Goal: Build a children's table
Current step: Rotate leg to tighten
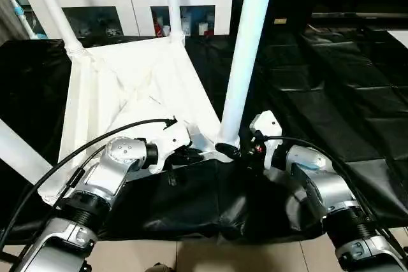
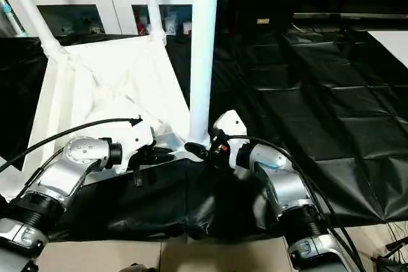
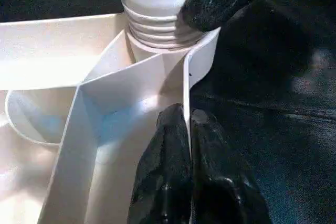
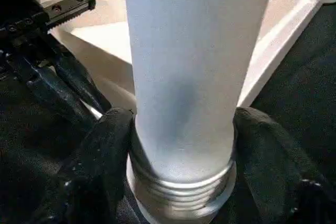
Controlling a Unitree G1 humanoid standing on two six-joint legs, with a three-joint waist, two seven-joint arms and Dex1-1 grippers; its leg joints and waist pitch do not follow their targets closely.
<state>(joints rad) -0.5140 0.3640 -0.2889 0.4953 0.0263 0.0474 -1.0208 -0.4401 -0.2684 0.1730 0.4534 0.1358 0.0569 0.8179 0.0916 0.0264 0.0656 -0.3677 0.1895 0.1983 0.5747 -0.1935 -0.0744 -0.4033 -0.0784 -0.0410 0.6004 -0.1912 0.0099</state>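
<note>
Underneath, ribbed white tabletop (image 1: 127,93), tapered threaded leg (image 4: 184,77), black cloth (image 1: 357,113)

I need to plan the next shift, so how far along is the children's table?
Two legs already stand in the far corner sockets of the upturned tabletop. In hand: the right gripper is shut on the near-right leg, whose threads still show above the socket, while the left gripper pinches the tabletop's rim. Left: seat that leg; a fourth leg near the left corner looks unconfirmed.
</note>
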